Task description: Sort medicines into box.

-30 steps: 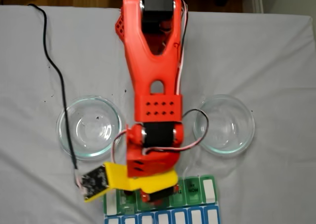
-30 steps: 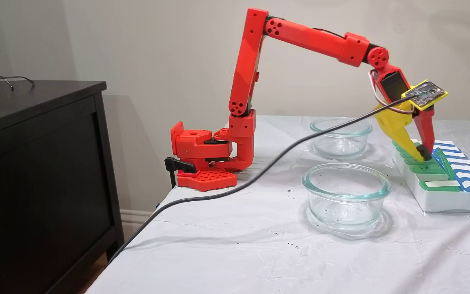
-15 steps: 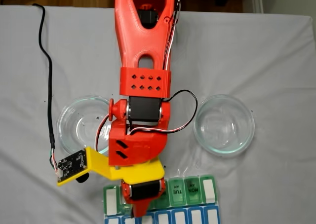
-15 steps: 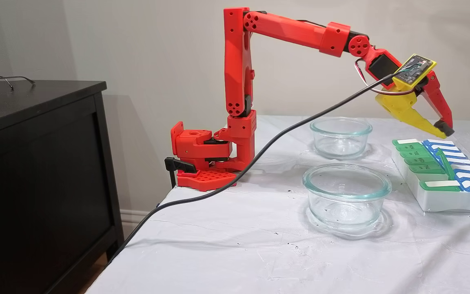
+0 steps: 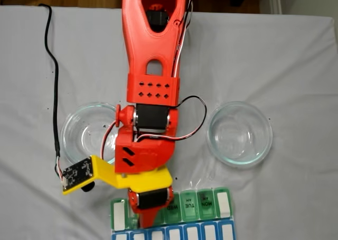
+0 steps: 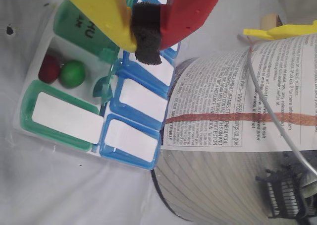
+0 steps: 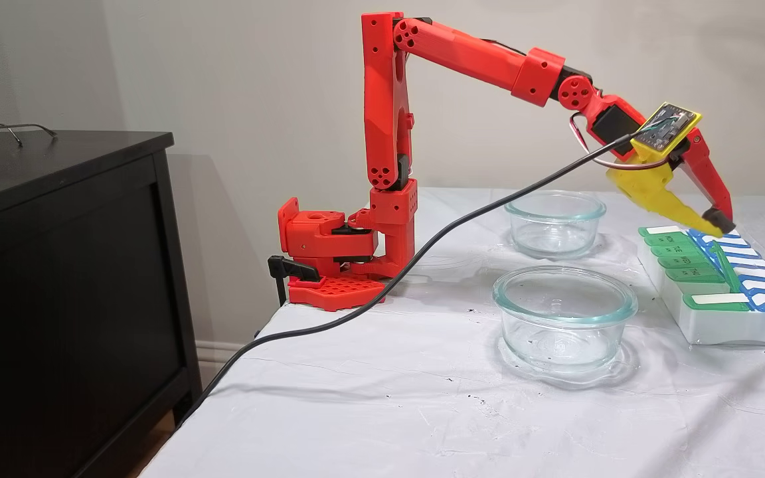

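Medicines: in the wrist view one dark red pill (image 6: pixel 49 69) and one green pill (image 6: pixel 73 73) lie touching side by side in an open white compartment of the box (image 6: pixel 64 117), left of frame centre. Other pills not made out in any view.

Box: sits on the desk (image 7: pixel 382 405) at the right edge in a fixed view (image 7: pixel 721 312) and at the bottom edge in a fixed view from above (image 5: pixel 208 205), where its lower part is cut off and the arm covers its middle lids. Green lids marked TUE and MON readable from above; a lid over the open compartment stands raised. Blue row runs alongside the green row.

Gripper (image 6: pixel 147 39): yellow and red fingers nearly closed, a black pad between the tips; nothing seen held. In the side fixed view it hangs above the nearer half of the box (image 7: pixel 714 222), not touching.

Two clear glass bowls stand on the desk, one near (image 7: pixel 565 315), one far (image 7: pixel 554 222); both look empty, with dark specks in one.

A printed paper-wrapped cylinder (image 6: pixel 233 126) fills the right of the wrist view; its identity is unclear.
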